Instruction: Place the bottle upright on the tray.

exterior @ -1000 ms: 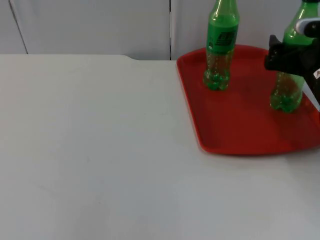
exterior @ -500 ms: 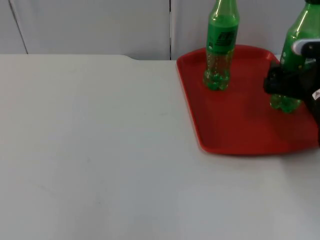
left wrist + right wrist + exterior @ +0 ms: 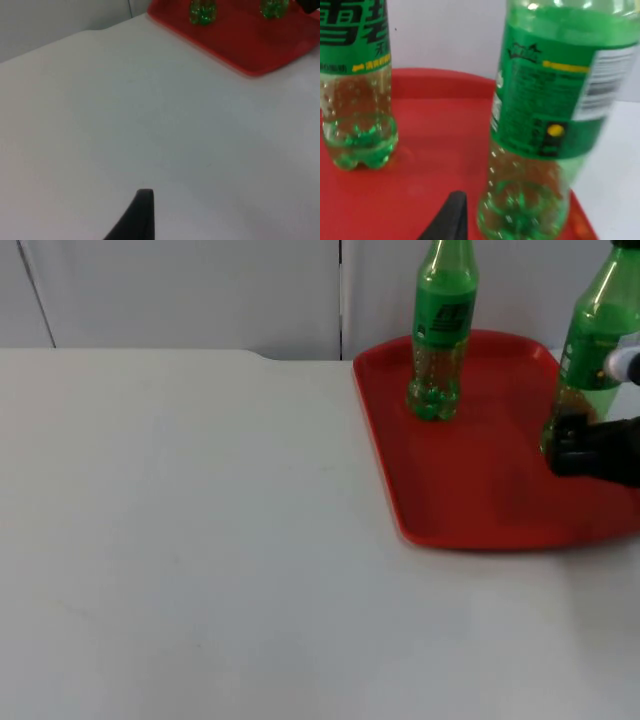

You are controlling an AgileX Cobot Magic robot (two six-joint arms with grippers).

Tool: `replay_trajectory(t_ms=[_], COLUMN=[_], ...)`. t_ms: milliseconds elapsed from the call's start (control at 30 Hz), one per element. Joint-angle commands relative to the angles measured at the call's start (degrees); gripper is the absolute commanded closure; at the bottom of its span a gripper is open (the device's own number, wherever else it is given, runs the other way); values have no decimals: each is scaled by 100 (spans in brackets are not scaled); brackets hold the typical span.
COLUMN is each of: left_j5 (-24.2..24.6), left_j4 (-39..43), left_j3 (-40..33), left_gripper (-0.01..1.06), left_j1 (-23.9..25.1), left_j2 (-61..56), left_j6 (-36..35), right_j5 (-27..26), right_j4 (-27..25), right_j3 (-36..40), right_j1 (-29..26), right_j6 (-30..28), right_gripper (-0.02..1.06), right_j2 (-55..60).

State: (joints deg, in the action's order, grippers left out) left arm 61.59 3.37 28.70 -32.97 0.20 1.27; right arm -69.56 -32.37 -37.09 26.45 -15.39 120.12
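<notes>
A red tray point(image 3: 470, 490) lies at the table's far right. Two green bottles stand upright on it: one at its back left point(image 3: 438, 330), one at its right side point(image 3: 590, 340). My right gripper point(image 3: 575, 447) is raised above the tray, open, in front of the right-hand bottle. In the right wrist view that bottle point(image 3: 540, 115) stands close, just beside my black fingertip point(image 3: 451, 215), with the other bottle point(image 3: 357, 115) further back on the tray point(image 3: 420, 190). The left arm waits over bare table; its fingertip point(image 3: 140, 215) shows, with the tray point(image 3: 240, 45) far off.
The white table top point(image 3: 200, 540) stretches wide to the left and front of the tray. A grey partition wall point(image 3: 200, 290) closes off the back. The tray's right edge lies near the picture's right border.
My right gripper has drawn back from the right-hand bottle toward the tray's front, sinking only a little. That bottle now stands upright on the tray.
</notes>
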Motion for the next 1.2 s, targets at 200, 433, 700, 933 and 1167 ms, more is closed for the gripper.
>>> replay_trajectory(t_ms=[200,433,700,933,1167], left_j5=[-2,-2,-13,-34,-69], left_j4=[14,14,61,315,400], left_j3=[-30,-30,-30,-30,-30], left_gripper=[0,0,0,0,0], left_j1=[-21,-21,-21,-21,-21], left_j2=[-20,-20,-20,-20,-20], left_j6=[-1,-1,-1,-1,-1], right_j5=[1301,3478,5987,7478,8185], right_j4=[-954,-997,-973,-973,-622], right_j3=[573,548,500,142,-561], right_j1=[945,1293,1282,1271,1260], right_j6=[-1271,-1585,-2241,-2790,-2817], right_gripper=[-1,-1,-1,-1,-1], right_j2=[-1401,-2576,-3479,-3780,-3769])
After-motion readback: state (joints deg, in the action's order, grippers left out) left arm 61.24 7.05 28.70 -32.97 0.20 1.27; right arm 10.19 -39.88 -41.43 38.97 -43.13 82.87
